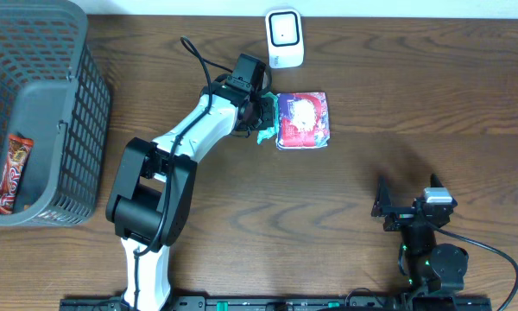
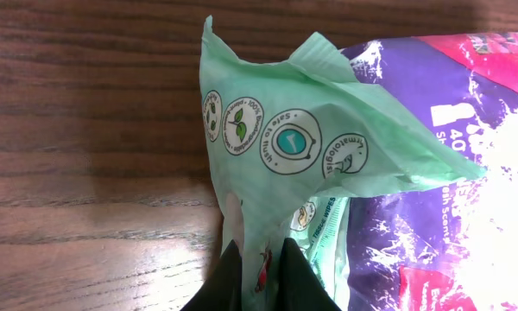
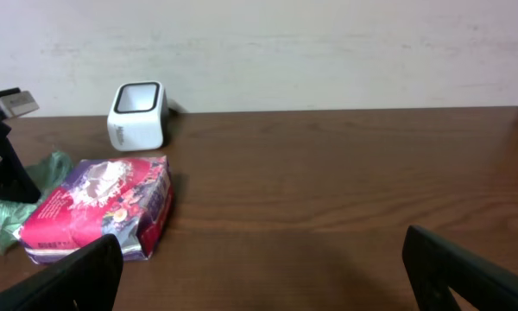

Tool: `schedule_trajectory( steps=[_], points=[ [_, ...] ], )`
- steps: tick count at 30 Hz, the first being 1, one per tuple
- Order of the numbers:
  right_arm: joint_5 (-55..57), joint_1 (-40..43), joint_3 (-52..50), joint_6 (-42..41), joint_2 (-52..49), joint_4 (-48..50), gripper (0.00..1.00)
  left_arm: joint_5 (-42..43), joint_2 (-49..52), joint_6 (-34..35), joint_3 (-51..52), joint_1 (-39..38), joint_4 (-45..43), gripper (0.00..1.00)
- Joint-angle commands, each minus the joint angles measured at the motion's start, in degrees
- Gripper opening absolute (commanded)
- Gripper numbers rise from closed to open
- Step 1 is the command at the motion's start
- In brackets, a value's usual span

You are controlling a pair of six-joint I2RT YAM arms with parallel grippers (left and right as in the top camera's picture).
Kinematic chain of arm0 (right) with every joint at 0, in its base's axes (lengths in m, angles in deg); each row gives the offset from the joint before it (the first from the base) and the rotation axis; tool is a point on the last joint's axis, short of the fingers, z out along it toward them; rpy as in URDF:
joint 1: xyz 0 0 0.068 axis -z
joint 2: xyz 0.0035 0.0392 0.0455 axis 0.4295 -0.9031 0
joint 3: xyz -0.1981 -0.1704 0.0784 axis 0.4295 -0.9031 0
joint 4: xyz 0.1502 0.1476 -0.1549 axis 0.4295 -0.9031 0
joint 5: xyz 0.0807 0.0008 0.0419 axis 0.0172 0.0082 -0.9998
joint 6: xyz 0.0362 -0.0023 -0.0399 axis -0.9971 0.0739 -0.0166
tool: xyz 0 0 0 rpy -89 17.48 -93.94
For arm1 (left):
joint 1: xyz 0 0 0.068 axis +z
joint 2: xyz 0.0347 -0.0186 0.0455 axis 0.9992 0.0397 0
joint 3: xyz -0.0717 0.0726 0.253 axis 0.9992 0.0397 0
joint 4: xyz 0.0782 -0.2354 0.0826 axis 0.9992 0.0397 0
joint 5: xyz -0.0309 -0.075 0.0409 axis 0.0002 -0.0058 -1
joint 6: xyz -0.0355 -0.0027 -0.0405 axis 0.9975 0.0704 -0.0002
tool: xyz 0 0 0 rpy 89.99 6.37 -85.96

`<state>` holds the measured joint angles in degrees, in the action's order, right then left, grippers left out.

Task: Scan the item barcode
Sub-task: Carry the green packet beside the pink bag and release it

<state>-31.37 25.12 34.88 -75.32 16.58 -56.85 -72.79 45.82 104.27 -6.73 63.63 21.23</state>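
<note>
From overhead, the packet lies flat on the counter at centre, just near of the white scanner that stands at the far edge. The left fingers are pressed together on the packet's left end. The right fingers are spread and empty, well apart at near right, and a basket sits at far left. In the left wrist view, the left fingers pinch only the thin green flap, not the purple body. That hold looks slight to me, so the lift should be slow to keep the film from slipping or tearing. In the right wrist view, the right fingers stand wide open with nothing between them. The packet rests just in front of the scanner, whose window tilts upward. No barcode shows on the faces I can see. It is probably underneath, so the packet wants raising and turning until that face meets the window squarely, then holding steady.
</note>
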Motion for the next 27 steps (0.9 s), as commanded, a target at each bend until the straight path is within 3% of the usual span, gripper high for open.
schedule_trajectory(
  steps=[1,3,5,8,11,27],
  points=[
    [0.1,0.2,-0.2,0.8,0.3,-0.2,0.99,0.1,0.7,-1.9,-1.0,0.7,-0.2,0.07],
    [0.1,0.2,-0.2,0.8,0.3,-0.2,0.99,-0.9,0.2,-1.8,-1.0,1.1,0.0,0.07],
    [0.1,0.2,-0.2,0.8,0.3,-0.2,0.99,-1.0,-0.5,-1.8,-1.0,1.3,0.2,0.31],
    [0.1,0.2,-0.2,0.8,0.3,-0.2,0.99,-1.0,-1.8,-1.8,-1.1,1.3,0.8,0.44],
    [0.1,0.2,-0.2,0.8,0.3,-0.2,0.99,-1.1,-3.8,-1.8,-1.1,1.4,0.9,0.63],
    [0.1,0.2,-0.2,0.8,0.3,-0.2,0.99,-3.7,-27.6,-4.3,-1.1,8.5,1.3,0.72]
  ],
)
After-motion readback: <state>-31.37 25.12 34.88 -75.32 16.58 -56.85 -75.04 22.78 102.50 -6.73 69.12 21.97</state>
